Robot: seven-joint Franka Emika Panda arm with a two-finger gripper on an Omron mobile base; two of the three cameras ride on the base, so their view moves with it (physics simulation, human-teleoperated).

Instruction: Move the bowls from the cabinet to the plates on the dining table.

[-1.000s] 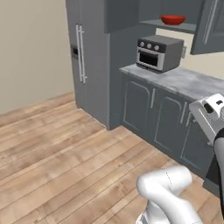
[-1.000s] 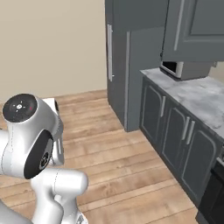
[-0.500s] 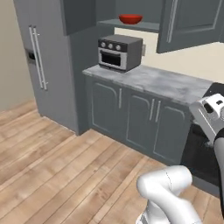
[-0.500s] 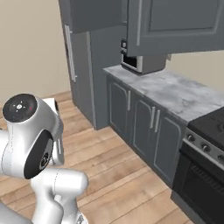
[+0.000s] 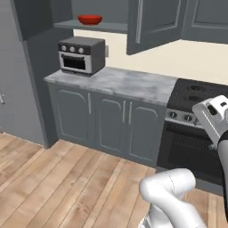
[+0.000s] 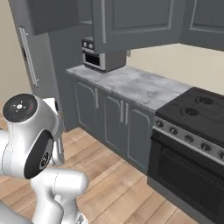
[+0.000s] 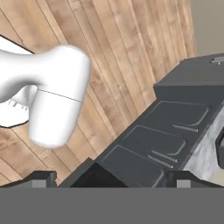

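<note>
Both base views have swung rightward since the earlier frames, so the camera moved: the toaster oven (image 5: 82,54) now sits at left and a black stove (image 5: 196,127) has entered. No legible writing anywhere. Red bowl (image 5: 90,19) rests on the open shelf of the dark grey cabinet (image 5: 153,24), above the toaster oven, door ajar. Marble-topped counter (image 5: 116,80) runs between oven and stove; plank floor (image 5: 53,182) below. Claw (image 7: 111,177) points down at floor and cupboard fronts, fingertips (image 7: 41,178) spread wide, holding nothing.
</note>
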